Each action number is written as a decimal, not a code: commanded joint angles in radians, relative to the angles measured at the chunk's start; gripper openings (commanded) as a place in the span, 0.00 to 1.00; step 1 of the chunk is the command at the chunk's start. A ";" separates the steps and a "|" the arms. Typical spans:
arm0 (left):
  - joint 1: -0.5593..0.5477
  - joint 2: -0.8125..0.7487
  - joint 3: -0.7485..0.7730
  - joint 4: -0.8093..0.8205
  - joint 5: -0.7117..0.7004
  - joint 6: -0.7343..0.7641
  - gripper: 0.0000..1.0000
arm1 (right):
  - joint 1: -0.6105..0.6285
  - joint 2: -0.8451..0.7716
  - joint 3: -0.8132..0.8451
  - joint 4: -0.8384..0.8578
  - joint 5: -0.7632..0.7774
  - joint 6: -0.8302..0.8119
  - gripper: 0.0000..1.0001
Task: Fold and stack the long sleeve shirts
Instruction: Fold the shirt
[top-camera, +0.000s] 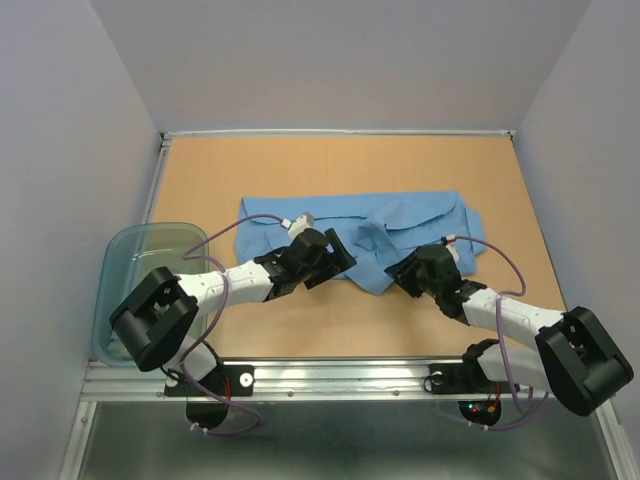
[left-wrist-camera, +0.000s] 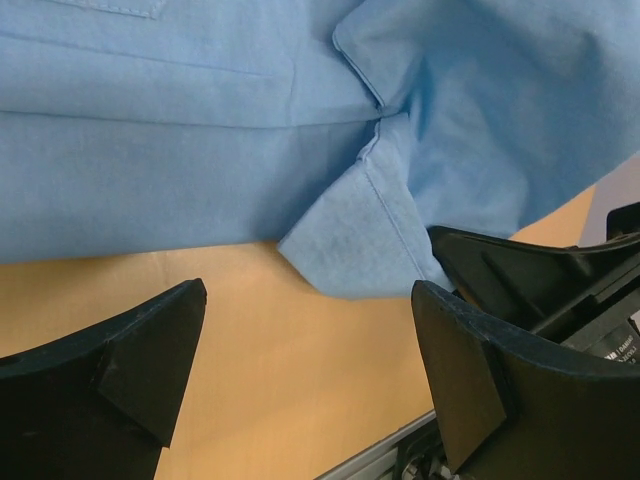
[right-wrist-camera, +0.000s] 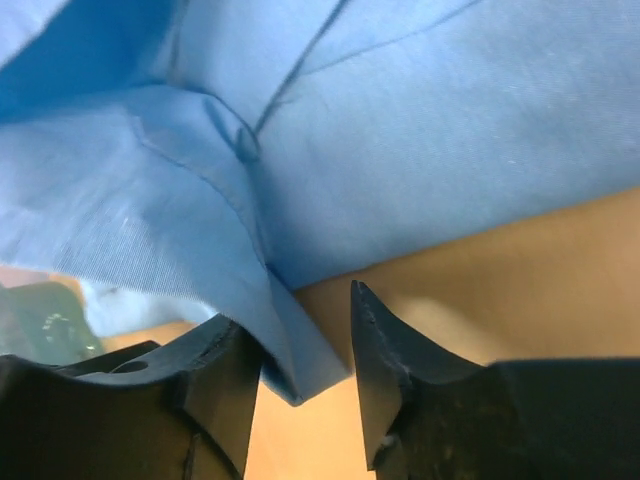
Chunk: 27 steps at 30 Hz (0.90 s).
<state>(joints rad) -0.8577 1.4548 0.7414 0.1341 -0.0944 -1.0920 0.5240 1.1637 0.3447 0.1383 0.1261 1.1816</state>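
Observation:
One light blue long sleeve shirt (top-camera: 400, 222) lies flat across the middle of the table, partly folded, with a flap sticking out at its near edge (top-camera: 372, 270). My left gripper (top-camera: 338, 262) is open wide over bare table just short of that edge; in the left wrist view (left-wrist-camera: 310, 295) a shirt corner (left-wrist-camera: 350, 250) lies ahead of the empty jaws. My right gripper (top-camera: 403, 272) is at the near edge from the right. In the right wrist view (right-wrist-camera: 297, 312) its jaws are open, with a hanging fold of shirt (right-wrist-camera: 290, 350) between them, touching the left finger and not clamped.
A clear bluish plastic tub (top-camera: 150, 290) sits at the table's left edge beside the left arm. A metal rail (top-camera: 340, 375) runs along the near edge. Grey walls close in the left, right and back. The right gripper's black body shows in the left wrist view (left-wrist-camera: 540, 270).

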 joint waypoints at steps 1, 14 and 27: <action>-0.007 0.021 0.036 0.021 0.016 0.011 0.95 | -0.004 0.002 0.042 -0.043 -0.023 -0.082 0.51; -0.010 0.001 0.023 0.018 -0.004 0.003 0.95 | -0.002 -0.075 0.060 0.004 -0.230 -0.264 0.67; -0.009 -0.010 0.021 0.006 -0.025 0.003 0.95 | 0.007 -0.030 0.079 0.158 -0.362 -0.269 0.74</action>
<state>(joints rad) -0.8627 1.4784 0.7471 0.1379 -0.0910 -1.0927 0.5251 1.1801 0.3691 0.2169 -0.2138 0.9218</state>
